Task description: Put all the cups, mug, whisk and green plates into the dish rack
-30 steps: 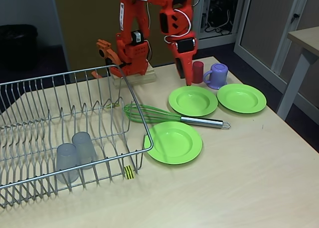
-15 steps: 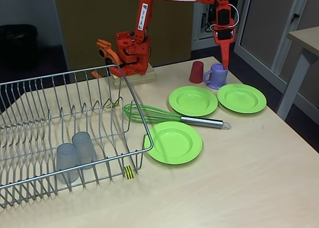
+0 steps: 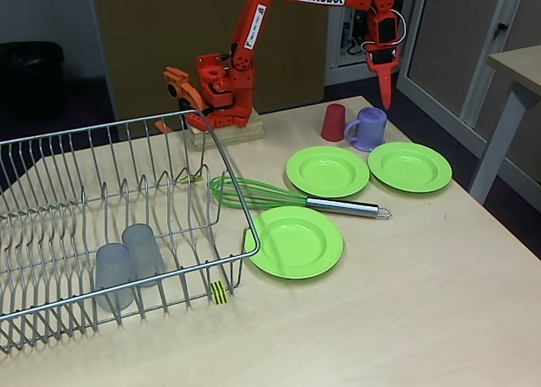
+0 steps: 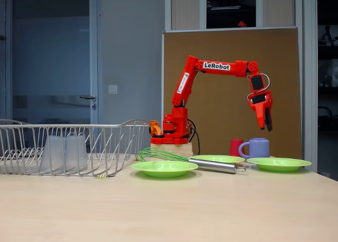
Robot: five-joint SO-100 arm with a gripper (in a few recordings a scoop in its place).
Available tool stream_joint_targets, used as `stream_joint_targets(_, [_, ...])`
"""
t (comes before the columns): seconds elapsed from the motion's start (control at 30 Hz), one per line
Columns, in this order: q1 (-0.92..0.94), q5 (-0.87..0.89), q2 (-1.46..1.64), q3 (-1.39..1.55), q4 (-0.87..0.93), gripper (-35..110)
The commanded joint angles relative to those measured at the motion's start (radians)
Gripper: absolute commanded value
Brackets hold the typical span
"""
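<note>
One target: I take the mug [image 3: 368, 128] as the thing in hand; it stands upside down on the table, straight below the jaws and a touch toward the arm's base, well clear of them.
Mug axis: upside down, mouth down; its handle sticks out toward the red cup [image 3: 334, 122], which stands just beside it.
Mug look: small, lilac plastic, about as tall as the red cup.
Gripper: the gripper [image 4: 266, 121] hangs above the mug, tips pointing down; I see the jaws close together with nothing between them.
Move ahead: I judge a near-straight drop onto the upturned bottom or handle is needed.
Plates: three green plates [image 3: 327, 170] lie flat, below the jaws and further forward.
Whisk: the whisk [image 3: 287, 197] lies between the plates, handle pointing away from the rack.
Rack: the dish rack [image 3: 101, 226] sits far off to the side, two grey tumblers [image 3: 127, 260] already in it.
</note>
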Motion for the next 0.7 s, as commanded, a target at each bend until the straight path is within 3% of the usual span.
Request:
stream_joint_targets(0.0, [-0.034, 0.008, 0.003, 0.037, -0.043, 45])
stream_joint_targets(0.67, [0.012, -0.126, 0.008, 0.235, -0.147, 42])
